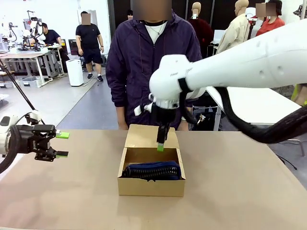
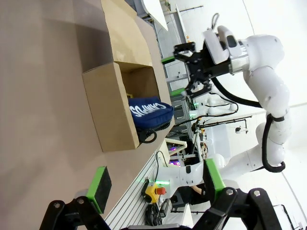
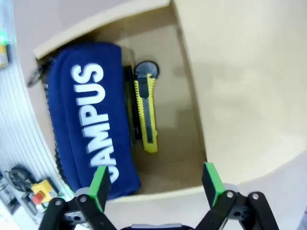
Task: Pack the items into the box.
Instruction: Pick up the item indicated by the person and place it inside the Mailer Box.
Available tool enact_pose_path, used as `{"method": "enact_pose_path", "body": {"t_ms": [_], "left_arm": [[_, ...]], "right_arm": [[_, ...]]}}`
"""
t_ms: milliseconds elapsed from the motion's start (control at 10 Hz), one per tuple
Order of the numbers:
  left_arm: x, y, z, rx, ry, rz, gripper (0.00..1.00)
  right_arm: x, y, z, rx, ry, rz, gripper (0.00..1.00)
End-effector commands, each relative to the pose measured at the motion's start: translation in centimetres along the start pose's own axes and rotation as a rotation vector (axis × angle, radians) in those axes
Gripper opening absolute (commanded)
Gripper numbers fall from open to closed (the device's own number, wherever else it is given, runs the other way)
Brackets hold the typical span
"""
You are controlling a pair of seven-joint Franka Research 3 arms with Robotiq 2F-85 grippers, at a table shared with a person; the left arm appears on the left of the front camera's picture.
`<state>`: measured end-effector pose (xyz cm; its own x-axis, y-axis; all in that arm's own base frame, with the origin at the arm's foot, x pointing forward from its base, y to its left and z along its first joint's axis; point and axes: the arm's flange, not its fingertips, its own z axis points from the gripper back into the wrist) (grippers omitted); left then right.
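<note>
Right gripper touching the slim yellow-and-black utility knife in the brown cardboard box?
Apart. Right wrist view: open right gripper hangs above the utility knife; bare box floor shows between pads and knife.

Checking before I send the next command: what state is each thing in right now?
box: open, flap lid folded back toward the person.
pouch: lying inside the box.
utility knife: lying in the box beside the pouch.
right gripper: open, empty, above the box.
left gripper: open, empty, off to the box's left.
</note>
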<state>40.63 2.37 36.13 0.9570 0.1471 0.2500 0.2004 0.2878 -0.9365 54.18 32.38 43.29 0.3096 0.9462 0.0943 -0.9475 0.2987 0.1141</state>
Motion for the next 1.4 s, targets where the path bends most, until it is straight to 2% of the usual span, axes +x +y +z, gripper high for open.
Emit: {"method": "enact_pose_path", "body": {"t_ms": [0,100,300,400,500,600,700,900,1100,1200,1300], "left_arm": [[-0.1,-0.3,0.4,-0.007,0.008,0.005,1.0],[-0.1,-0.3,0.4,-0.007,0.008,0.005,1.0],[-0.1,-0.3,0.4,-0.007,0.008,0.005,1.0],[-0.1,-0.3,0.4,-0.007,0.008,0.005,1.0],[-0.1,-0.3,0.4,-0.007,0.008,0.005,1.0],[-0.1,-0.3,0.4,-0.007,0.008,0.005,1.0],[-0.1,-0.3,0.4,-0.007,0.008,0.005,1.0],[-0.1,-0.3,0.4,-0.007,0.008,0.005,1.0],[-0.1,-0.3,0.4,-0.007,0.008,0.005,1.0],[-0.1,-0.3,0.4,-0.007,0.008,0.005,1.0],[-0.1,-0.3,0.4,-0.007,0.008,0.005,1.0]], "right_arm": [[-6.8,0.6,5.0,0.019,-0.138,-0.113,1.0],[-10.4,1.5,7.9,0.004,-0.163,-0.231,1.0],[-17.3,4.6,11.6,0.043,-0.283,-0.414,1.0],[-20.9,5.8,12.5,0.108,-0.376,-0.582,1.0],[-25.4,6.2,12.8,0.158,-0.526,-0.899,1.0],[-29.2,6.4,12.5,0.255,-0.659,-1.131,1.0],[-32.4,6.5,11.5,0.362,-0.781,-1.244,1.0],[-36.9,5.4,7.1,0.542,-0.865,-1.307,1.0],[-40.6,4.3,1.9,0.7,-1.07,-1.312,1.0],[-42.3,3.5,-0.8,0.758,-1.062,-1.437,1.0],[-40.9,5.1,3.8,0.631,-0.811,-1.317,1.0]]}}
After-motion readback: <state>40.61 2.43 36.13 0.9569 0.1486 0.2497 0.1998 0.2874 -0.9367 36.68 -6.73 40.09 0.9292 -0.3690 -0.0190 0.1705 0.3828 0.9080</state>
